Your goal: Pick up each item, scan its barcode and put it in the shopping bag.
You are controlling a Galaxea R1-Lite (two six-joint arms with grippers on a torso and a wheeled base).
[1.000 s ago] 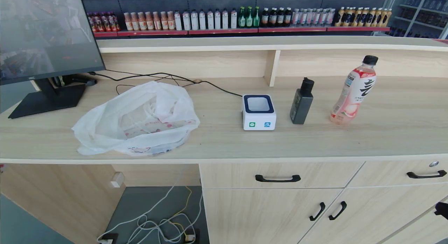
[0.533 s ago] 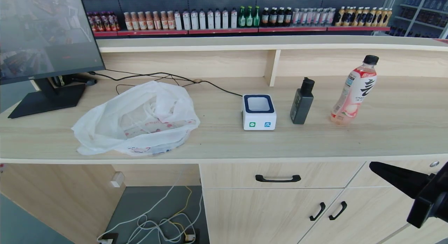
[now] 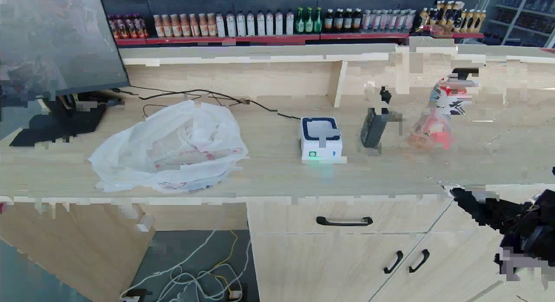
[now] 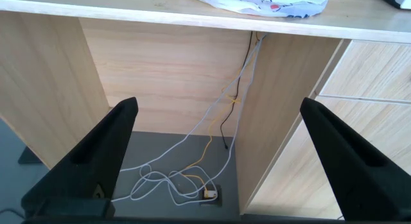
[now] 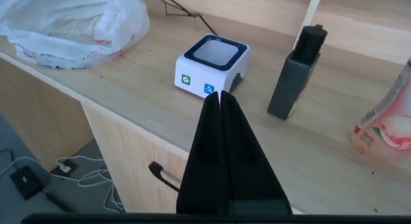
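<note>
Shopping bag point(image 3: 169, 148): white, mouth open, slumped on the worktop point(image 3: 277, 172) well to the left of the scanner point(image 3: 321, 137). It appears to hold something already, but what cannot be made out.

Pink drink bottle point(image 5: 388, 128): upright, farther right of the scanner than the other item, and apart from it.

Dark bottle point(image 5: 292, 79): upright, just right of the scanner, not touching it.

Left hand point(image 4: 218, 115): fingers spread wide and empty, held low below the worktop level, left of the scanner, facing the open bay under the bag.

Right hand point(image 5: 220, 95): fingers pressed together and empty, off the front edge of the worktop, right of the scanner and nearer the robot.

Assessment: no item is in a grasp yet; the step in hand is judged to be the first pick, and the right hand is the one placed for it. Recommendations:
- Spread the fingers before closing in on a bottle.
- Come in from the side and grip the body around mid-height, since both bottles are tall and could topple.
- If the dark bottle goes first, keep the scanner-side finger clear of the scanner.
- Barcode positions cannot be told; expect to turn the bottle over the scanner window.
</note>
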